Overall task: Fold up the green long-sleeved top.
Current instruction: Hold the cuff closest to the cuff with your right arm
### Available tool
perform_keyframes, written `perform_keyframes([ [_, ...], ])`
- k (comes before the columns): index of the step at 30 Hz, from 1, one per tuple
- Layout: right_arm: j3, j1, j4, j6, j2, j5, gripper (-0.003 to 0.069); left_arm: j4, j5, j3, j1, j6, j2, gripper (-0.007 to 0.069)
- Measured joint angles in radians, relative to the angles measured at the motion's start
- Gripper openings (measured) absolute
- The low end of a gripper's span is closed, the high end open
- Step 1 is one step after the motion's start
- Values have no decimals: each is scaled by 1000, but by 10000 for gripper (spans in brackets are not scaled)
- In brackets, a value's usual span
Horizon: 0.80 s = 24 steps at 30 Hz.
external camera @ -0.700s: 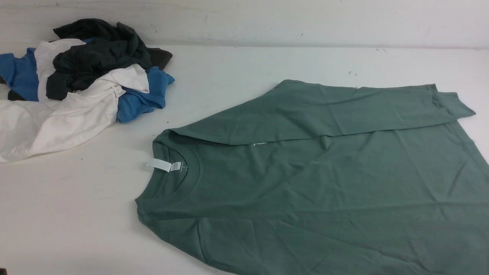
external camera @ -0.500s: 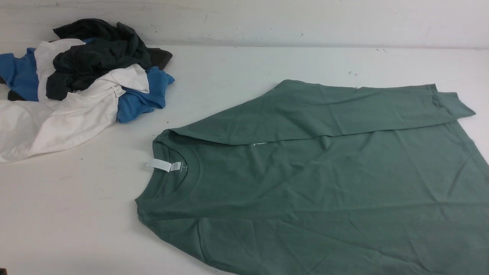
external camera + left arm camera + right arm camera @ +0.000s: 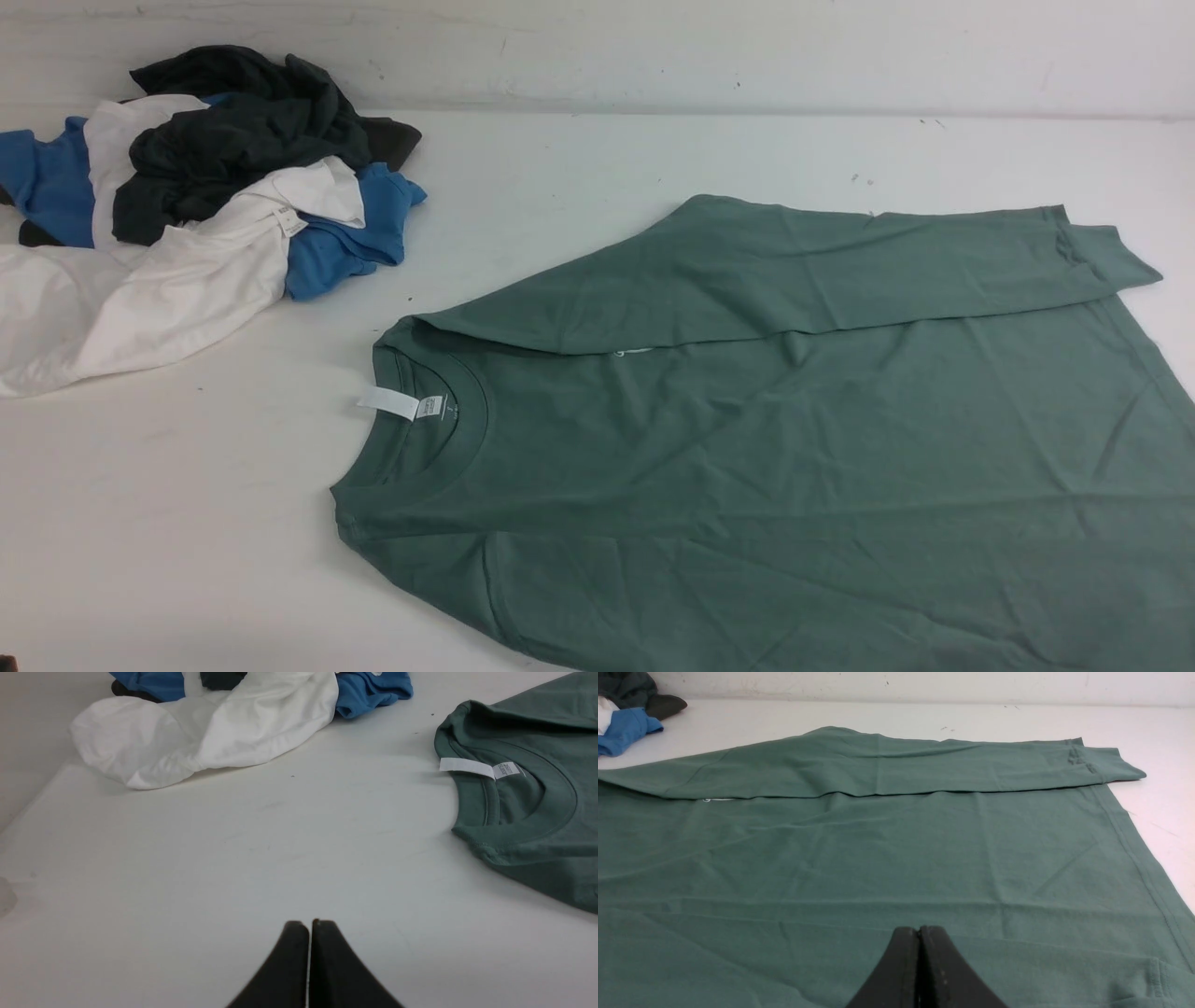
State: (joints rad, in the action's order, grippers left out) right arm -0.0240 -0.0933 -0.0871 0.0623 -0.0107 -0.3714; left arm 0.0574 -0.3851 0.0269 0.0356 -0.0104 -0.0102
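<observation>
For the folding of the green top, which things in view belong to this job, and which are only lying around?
For the job:
- green long-sleeved top
- left gripper, shut
- right gripper, shut

Only lying around:
- white garments
- blue garments
- dark garments

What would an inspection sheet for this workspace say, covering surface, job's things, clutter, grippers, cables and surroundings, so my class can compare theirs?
Surface: white table, a few small dark marks near the far edge
Job's things: green long-sleeved top spread out, far side folded inward along its length; neck opening toward the robot's left, white labels showing
Clutter: heap of dark, white and blue garments at the far left, apart from the top
Grippers: left claw shut, holding nothing; right claw shut, holding nothing
Cables: nothing seen
Surroundings: pale, scuffed wall behind the table
</observation>
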Motion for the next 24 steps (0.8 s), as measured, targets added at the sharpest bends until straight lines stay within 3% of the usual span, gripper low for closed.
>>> perform_keyframes([
  [19,0,0,1,9,0,1,-3,0,0,0,0,0,0,-4],
  [24,0,0,-126,-38,0,2,-3,0,0,0,0,0,0,-4],
])
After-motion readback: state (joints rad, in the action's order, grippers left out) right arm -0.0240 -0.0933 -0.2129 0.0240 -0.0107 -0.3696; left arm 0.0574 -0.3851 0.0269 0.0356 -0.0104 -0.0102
